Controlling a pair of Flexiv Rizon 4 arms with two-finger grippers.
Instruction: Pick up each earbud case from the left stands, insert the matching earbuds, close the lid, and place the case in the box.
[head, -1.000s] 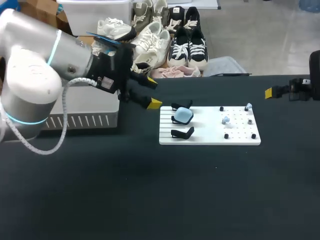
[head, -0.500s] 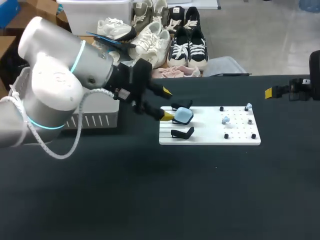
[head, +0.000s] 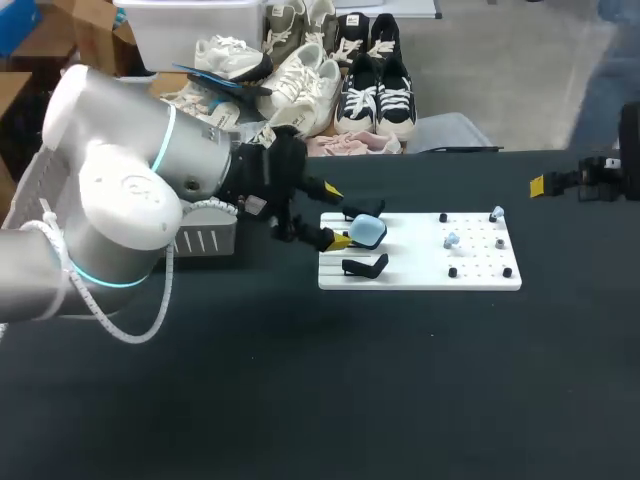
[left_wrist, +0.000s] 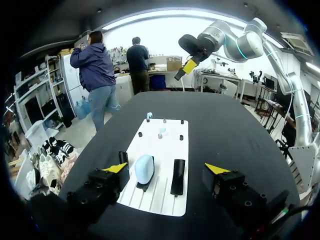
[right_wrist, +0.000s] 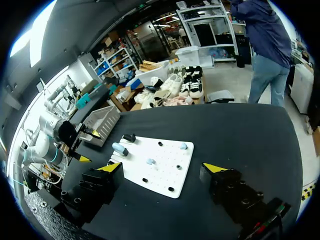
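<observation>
A light blue earbud case (head: 367, 232) sits closed on the middle black stand at the left end of the white board (head: 420, 268). My left gripper (head: 335, 215) is open just left of it, not touching. In the left wrist view the case (left_wrist: 144, 169) lies ahead of the gripper (left_wrist: 166, 169), near one yellow tip, with an empty black stand (left_wrist: 177, 176) beside it. Two pale earbuds (head: 497, 213) (head: 452, 240) rest on the board's pegged right half. My right gripper (right_wrist: 164, 168) is open and empty, far from the board (right_wrist: 155, 165), at the table's right edge (head: 560, 185).
A white slotted basket (head: 195, 240) stands on the table behind my left arm; the right wrist view shows the basket (right_wrist: 102, 120) too. Small black pegs (head: 452, 271) dot the board's right half. Bare black tabletop spreads in front of the board.
My left arm has swung right and down, bringing its open gripper from beside the basket up to the stands and the blue case. The right arm has not moved.
</observation>
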